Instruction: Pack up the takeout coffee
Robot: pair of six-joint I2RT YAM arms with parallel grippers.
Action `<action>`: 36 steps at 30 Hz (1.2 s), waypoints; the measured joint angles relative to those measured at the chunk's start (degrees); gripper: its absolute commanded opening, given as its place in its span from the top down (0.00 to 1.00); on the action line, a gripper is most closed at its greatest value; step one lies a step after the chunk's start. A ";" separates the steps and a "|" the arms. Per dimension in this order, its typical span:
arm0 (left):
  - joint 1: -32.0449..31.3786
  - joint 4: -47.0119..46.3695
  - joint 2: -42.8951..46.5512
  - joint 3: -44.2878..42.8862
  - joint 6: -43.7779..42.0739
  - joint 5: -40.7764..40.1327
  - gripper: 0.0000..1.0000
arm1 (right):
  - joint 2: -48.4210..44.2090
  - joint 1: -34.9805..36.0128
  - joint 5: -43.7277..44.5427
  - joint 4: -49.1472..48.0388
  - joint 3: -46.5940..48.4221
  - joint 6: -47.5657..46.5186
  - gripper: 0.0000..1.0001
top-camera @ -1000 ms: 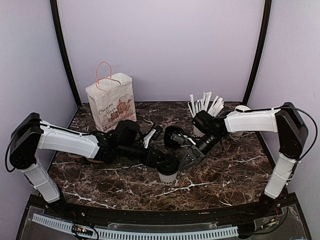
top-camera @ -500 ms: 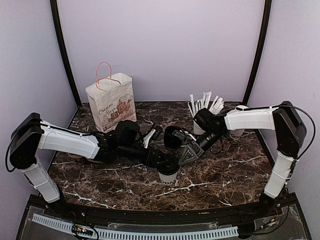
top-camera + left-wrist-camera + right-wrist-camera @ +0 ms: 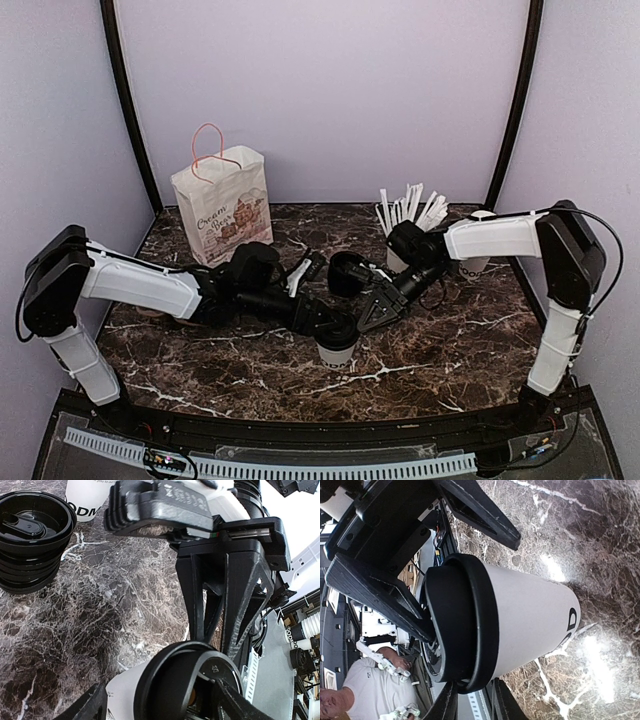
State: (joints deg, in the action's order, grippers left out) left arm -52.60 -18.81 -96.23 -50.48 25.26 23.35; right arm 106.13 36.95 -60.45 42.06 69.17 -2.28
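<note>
The takeout coffee [image 3: 337,352], a white paper cup with a black dome lid [image 3: 462,625], stands on the marble table in front of centre. My left gripper [image 3: 338,340] is part open around the black lid, with one finger [image 3: 87,705] on each side of it. My right gripper [image 3: 368,318] reaches in from the right. In the right wrist view the right gripper [image 3: 472,702] has its two fingers close on either side of the lid's rim. The lid looks slightly tilted on the cup. The dark lettering [image 3: 568,625] shows near the cup's base.
A white paper bag with pink handles [image 3: 222,205] stands at the back left. A stack of black lids [image 3: 345,272] sits behind the cup and also shows in the left wrist view [image 3: 32,530]. A white cup of white sticks [image 3: 405,215] and a stack of lidless cups [image 3: 483,218] stand at the back right.
My right gripper has shifted a little left and back, closer over the cup's lid. My left gripper and the cup have stayed in place.
</note>
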 measured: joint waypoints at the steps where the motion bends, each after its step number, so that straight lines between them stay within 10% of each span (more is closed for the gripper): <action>1: 0.00 -0.26 -0.09 0.04 0.02 0.09 0.26 | 0.13 -0.04 0.02 0.33 0.11 0.31 0.77; 36: -0.46 3.26 6.51 0.92 -6.40 -6.58 0.17 | -2.40 0.17 11.61 4.70 3.15 -10.43 0.45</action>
State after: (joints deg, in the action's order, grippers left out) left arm -53.06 -15.55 -89.71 -49.56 18.85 16.78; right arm 103.72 37.12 -48.84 46.76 72.31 -12.71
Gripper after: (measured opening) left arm 0.817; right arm 0.536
